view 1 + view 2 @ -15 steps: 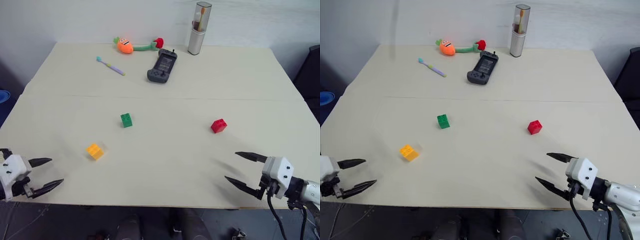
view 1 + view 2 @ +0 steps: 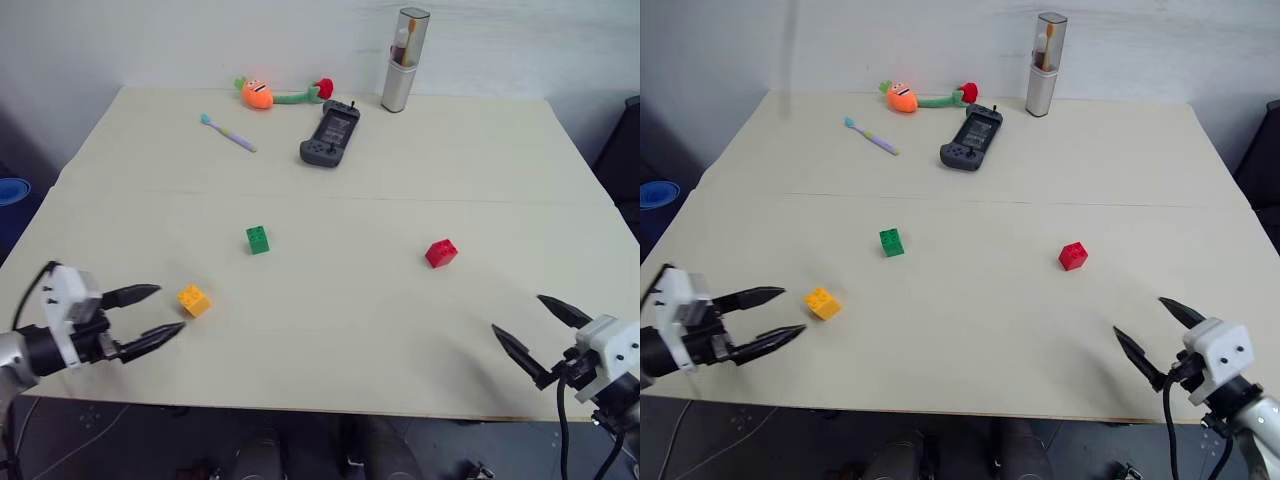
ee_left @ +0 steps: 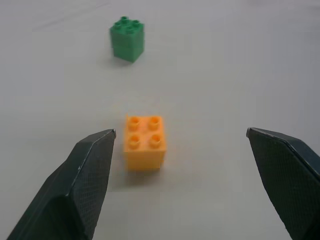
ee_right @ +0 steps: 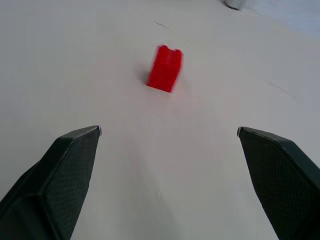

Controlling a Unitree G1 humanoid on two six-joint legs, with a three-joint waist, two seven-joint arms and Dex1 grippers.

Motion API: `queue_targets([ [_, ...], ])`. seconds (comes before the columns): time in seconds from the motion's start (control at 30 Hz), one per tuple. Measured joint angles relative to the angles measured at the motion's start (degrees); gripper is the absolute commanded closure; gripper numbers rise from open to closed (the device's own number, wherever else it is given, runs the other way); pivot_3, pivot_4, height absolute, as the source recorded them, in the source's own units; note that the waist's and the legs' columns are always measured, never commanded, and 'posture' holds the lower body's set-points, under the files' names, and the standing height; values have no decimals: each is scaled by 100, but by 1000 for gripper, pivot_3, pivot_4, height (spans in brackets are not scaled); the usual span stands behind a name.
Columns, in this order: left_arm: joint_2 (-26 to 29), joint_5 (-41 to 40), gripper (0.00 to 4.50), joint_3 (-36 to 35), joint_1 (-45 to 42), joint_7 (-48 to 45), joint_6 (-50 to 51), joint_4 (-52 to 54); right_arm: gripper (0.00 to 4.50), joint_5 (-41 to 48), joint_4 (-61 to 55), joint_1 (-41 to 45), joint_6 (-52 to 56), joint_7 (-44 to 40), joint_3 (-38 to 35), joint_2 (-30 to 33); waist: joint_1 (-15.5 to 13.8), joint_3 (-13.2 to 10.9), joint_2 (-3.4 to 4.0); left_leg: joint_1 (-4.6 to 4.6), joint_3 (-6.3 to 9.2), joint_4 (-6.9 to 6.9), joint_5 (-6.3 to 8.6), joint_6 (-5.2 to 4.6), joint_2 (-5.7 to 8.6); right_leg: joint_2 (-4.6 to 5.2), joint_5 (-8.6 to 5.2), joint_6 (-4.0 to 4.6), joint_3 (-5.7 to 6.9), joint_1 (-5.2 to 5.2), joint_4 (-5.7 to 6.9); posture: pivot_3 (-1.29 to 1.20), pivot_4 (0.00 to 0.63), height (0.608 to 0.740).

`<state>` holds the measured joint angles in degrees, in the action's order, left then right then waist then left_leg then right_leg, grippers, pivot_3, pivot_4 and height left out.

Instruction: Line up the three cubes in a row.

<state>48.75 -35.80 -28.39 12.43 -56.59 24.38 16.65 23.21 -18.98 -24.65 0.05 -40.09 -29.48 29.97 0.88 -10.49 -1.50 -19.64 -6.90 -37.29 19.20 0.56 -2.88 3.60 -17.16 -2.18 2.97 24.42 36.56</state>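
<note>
Approaching the small yellow-orange studded plastic cube (image 2: 194, 300), my left end effector (image 2: 152, 312) gapes wide; a finger could knock it askew.

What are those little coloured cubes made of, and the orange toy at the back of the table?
The yellow-orange cube, green cube and red cube look like hard moulded plastic: crisp edges, studs on top, smooth even colour with a slight sheen. The orange toy looks like soft plush fabric, judging by its rounded, matte shape, though it is too far away to be sure.
</note>
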Motion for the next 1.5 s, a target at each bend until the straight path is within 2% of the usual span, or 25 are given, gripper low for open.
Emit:
queue_targets([
  [0.1,-207,160,116,527,-200,21,-199,166,0,-80,-84,-6,197,386,109,-238,89,0,0,23,-7,7,-2,-2,1,-5,0,3,-10,-10,12,0,150,740],
  [0.17,-241,346,116,840,-384,-30,-409,222,0,-119,-226,332,516,571,402,-248,157,0,-1,33,-17,9,-5,1,-1,-11,-1,6,-20,-10,24,0,150,740],
  [0.4,-358,566,116,1582,-888,-58,-549,278,0,-59,-399,2618,2315,1306,1213,177,190,-2,5,18,-8,11,-25,31,0,-18,-7,16,-16,12,36,0,150,740],
  [0.53,-458,655,116,1903,-1158,-47,-533,289,0,-300,292,3566,2829,1544,1810,94,141,-1,2,10,-8,3,-25,24,3,-15,-6,13,-15,12,33,0,150,740],
  [0.73,-526,702,116,2016,-1272,69,-508,318,0,-613,1571,4607,2944,1606,2323,-134,111,-1,3,2,-9,-2,-28,22,3,-14,-4,10,-14,17,34,0,150,740],
  [0.87,-564,716,0,2022,-1222,206,-507,367,890,-674,2092,4697,2995,1547,2448,-180,87,-1,3,-4,-8,-3,-30,22,2,-12,-4,10,-12,18,31,0,150,740],
  [1.0,-590,720,0,2015,-1181,330,-506,490,2364,-596,2206,4720,3028,1291,2449,-203,86,-1,3,-8,-7,-11,-29,16,3,-10,0,4,-12,17,31,0,150,740],
  [1.07,-591,720,0,2015,-1176,356,-507,531,3018,-562,2213,4754,2993,1049,2450,-130,87,-1,3,-8,-7,-10,-29,15,4,-10,0,4,-12,17,32,0,150,740],
  [1.1,-591,721,0,2014,-1168,374,-507,530,2989,-526,2217,4760,2945,902,2432,-85,92,-1,3,-7,-7,-8,-28,14,3,-11,0,4,-12,17,32,0,150,740],
  [1.17,-596,726,0,2005,-1148,407,-507,532,2989,-252,2149,4748,2430,23,2415,64,100,-3,6,-7,-8,-5,-24,6,2,-15,0,4,-11,19,30,0,150,740],
  [1.23,-599,727,0,2000,-1140,412,-514,534,2989,64,1826,4733,1802,-1355,2578,403,95,-5,9,-6,-5,-2,-18,-5,0,-18,0,3,-7,18,28,0,150,740],
  [1.27,-599,727,0,1998,-1131,409,-516,533,2989,95,1693,4752,1652,-1791,2723,601,90,-5,9,-2,-5,-1,-17,-6,-1,-18,0,3,-5,15,27,0,150,740],
  [1.3,-597,728,0,1995,-1100,388,-534,530,2989,29,1675,4865,1457,-2517,3074,982,89,-5,9,-1,-4,-7,-14,-10,-1,-16,0,3,-2,11,25,0,150,740],
  [1.4,-590,742,0,1988,-1064,333,-574,495,2989,-213,2015,4997,1163,-3411,3577,1228,79,-1,1,0,-1,-13,-14,-12,1,-12,0,4,-1,6,26,0,150,740],
  [1.5,-587,777,0,1981,-1110,322,-602,488,2989,-469,2866,5308,655,-3847,3905,1047,88,-2,1,-1,-3,-16,-16,-10,2,-11,0,4,-2,10,32,0,150,740],
])
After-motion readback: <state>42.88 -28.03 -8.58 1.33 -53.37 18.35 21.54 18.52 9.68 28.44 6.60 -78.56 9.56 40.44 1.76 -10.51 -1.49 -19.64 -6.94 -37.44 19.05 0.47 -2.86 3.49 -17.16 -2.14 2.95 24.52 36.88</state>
